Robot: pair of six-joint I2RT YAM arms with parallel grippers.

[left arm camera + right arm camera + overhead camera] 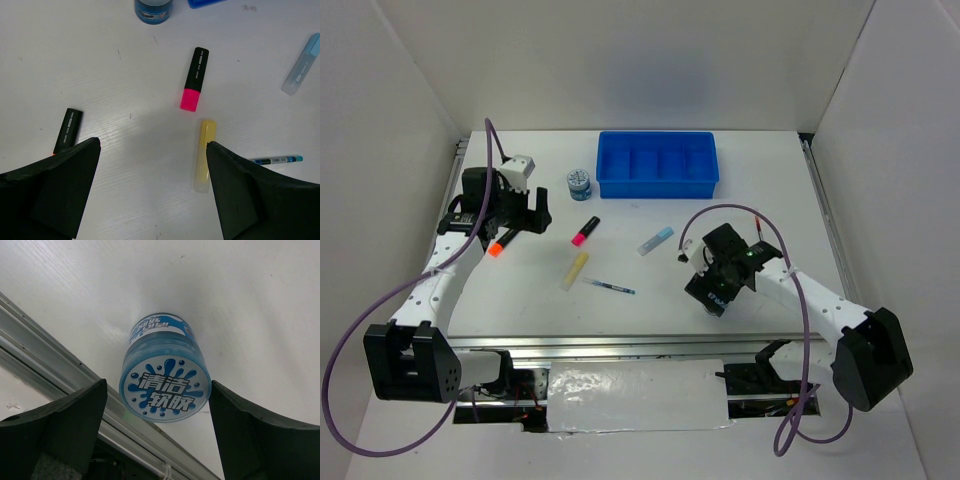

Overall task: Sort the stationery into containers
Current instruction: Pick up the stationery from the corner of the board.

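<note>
The blue tray (658, 165) stands at the back, its compartments empty. One jar of cleaning gel stands left of it. On the table lie a pink marker (584, 231), an orange marker (500, 244), a pale yellow marker (575, 271), a light blue marker (656, 240) and a thin pen (610, 287). My left gripper (152, 190) is open and empty over bare table, between the orange marker's black end (68, 131) and the yellow marker (205, 155). My right gripper (157, 410) is open around the second jar (165, 390), with a gap on the left side.
The metal rail (50, 345) at the table's front edge runs close to the second jar. White walls enclose the table on three sides. In the left wrist view the pink marker (194, 80), the light blue marker (301, 65) and the pen (276, 160) lie ahead.
</note>
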